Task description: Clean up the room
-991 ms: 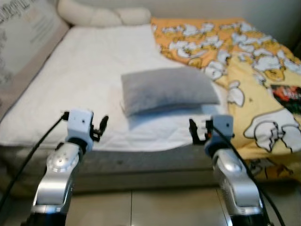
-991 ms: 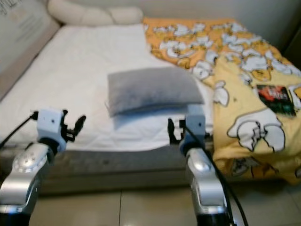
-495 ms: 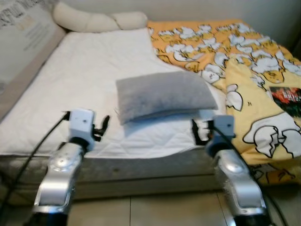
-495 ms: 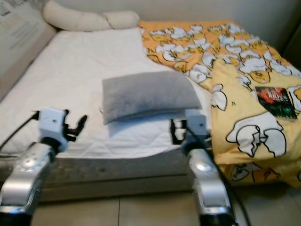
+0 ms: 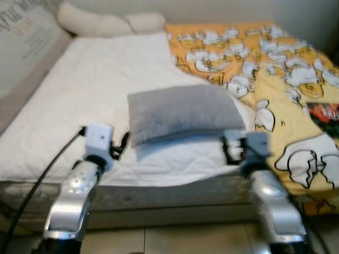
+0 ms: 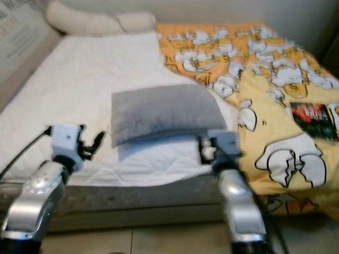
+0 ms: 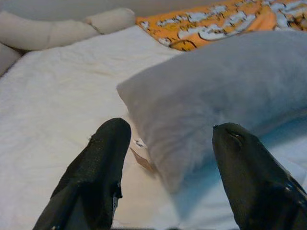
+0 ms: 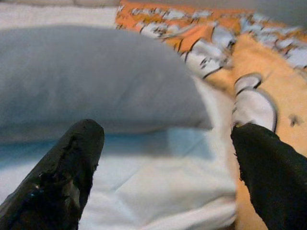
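in the left eye view we stand at the foot edge of the bed (image 5: pixel 79 69), both arms raised over that edge. the grey pillow (image 5: pixel 183 110) lies on the white sheet near the foot edge, about midway across, its long axis running across the bed and parallel to that edge. the left pincer (image 5: pixel 123 144) sits just off the pillow's left near corner and the right pincer (image 5: pixel 228 150) just below its right near corner, so the pillow lies ahead of and between the two. we judge both arms about equally near, which suits a two-armed grasp at the ends. the yellow patterned blanket (image 5: pixel 286 79) covers the right side of the bed, and cream pillows (image 5: pixel 100 22) lie along the head edge.

the right eye view gives the same layout, with a dark book-like item (image 6: pixel 312 115) on the blanket near the right edge.

in the left wrist view our left pincer's fingers (image 7: pixel 96 163) stand wide apart and hold nothing; the pillow's corner is straight ahead between them, soft, plump, of fuzzy fabric.

in the right wrist view the right pincer's fingers (image 8: pixel 62 167) are likewise spread wide and empty, with the pillow's long edge ahead, slightly raised off the sheet.
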